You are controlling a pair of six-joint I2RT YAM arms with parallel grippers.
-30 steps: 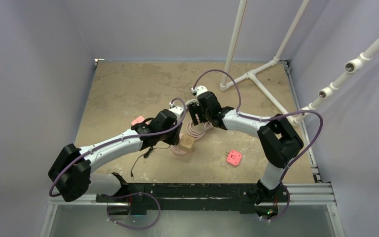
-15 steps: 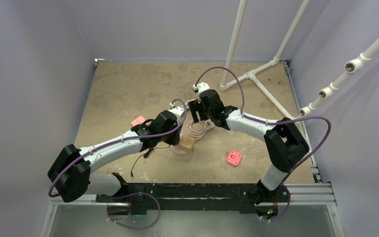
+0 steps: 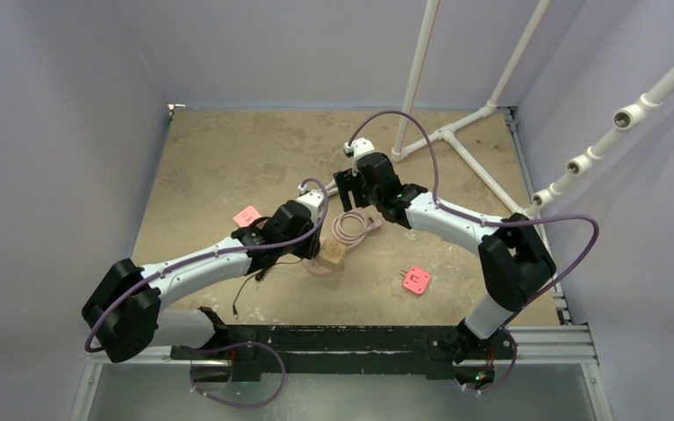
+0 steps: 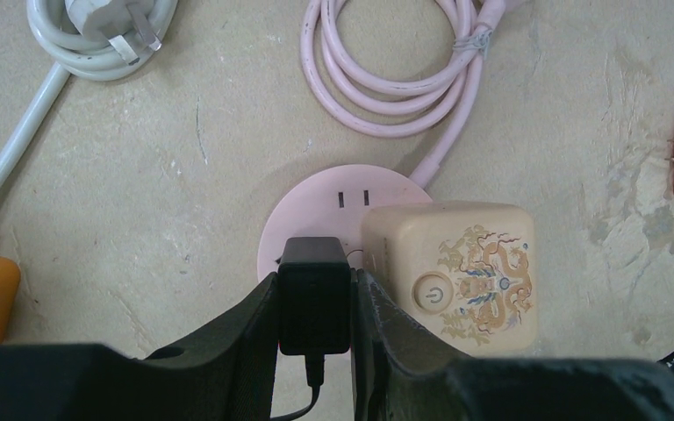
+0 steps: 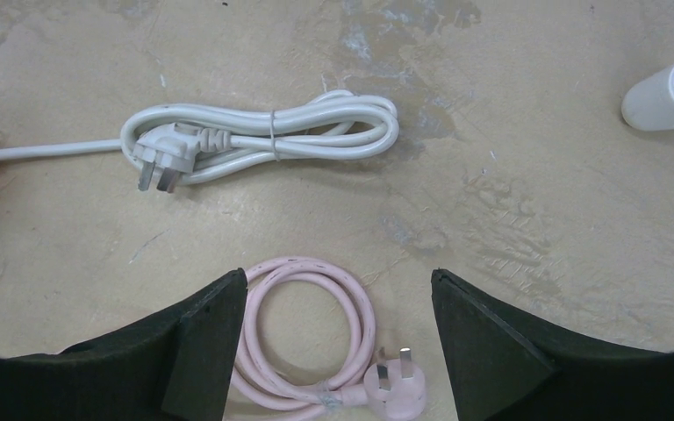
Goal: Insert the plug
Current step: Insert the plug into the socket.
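1. While the left tool (image 4: 314, 289) clamps the black plug (image 4: 314, 263) by its two flat sides, it presents the plug nose-first to the round pink socket hub (image 4: 316, 197). The hub lies near the middle of the desk (image 4: 140, 219), a little toward the near edge. Gripping the flat sides probably keeps the prongs square to the slots.
2. The prongs are hidden under the plug's body, so I cannot tell whether they are seated. One pair of slots (image 4: 352, 200) shows bare just beyond the plug.
3. A cream cube adapter (image 4: 448, 272) takes up the hub's right part, just beside the plug. The tool's right finger (image 4: 377, 316) is squeezed between the two, which leaves little room for sideways correction.
4. The plug's thin black cord (image 4: 310, 390) trails back between the fingers toward the near edge, apparently slack, so it should not pull the plug askew.
5. The right tool (image 5: 333, 289) has its jaws wide apart and carries nothing. It hangs over the pink coiled cable (image 5: 303, 333) on the far side of the hub, likely parked clear of the left arm's work.
6. A bundled white cable (image 5: 263, 136) lies farther toward the far edge, apart from the pink coil.
7. The step in hand looks like the final straight press into the hub.
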